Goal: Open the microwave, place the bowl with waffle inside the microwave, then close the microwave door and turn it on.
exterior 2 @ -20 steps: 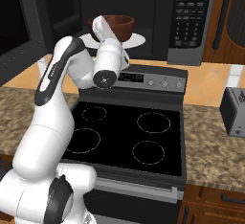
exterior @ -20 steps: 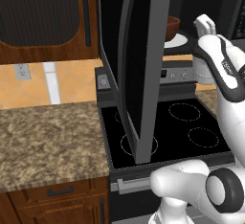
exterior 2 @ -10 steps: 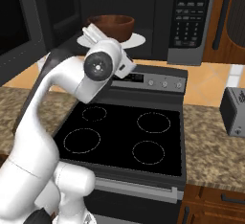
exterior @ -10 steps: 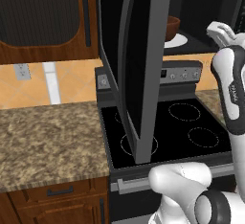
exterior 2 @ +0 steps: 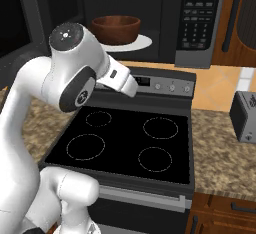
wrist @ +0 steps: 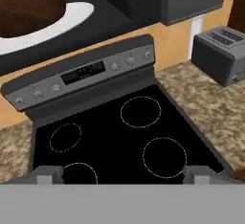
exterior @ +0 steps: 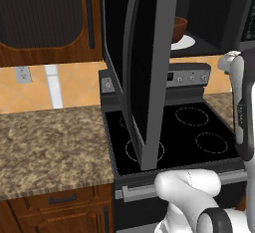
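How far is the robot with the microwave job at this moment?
Done: the microwave door stands open, and the bowl sits inside on the white plate. In hand: nothing; the gripper is open above the stove. Left: closing the door and switching on.

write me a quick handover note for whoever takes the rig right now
Gripper: open, holds nothing, looking down on the stove.
Microwave: above the stove, its microwave door swung wide open.
Bowl: already inside the microwave, on the white turntable plate. The waffle cannot be made out from these angles.
Done: door opened, bowl placed inside.
Left: close the door, then turn the microwave on at the keypad.
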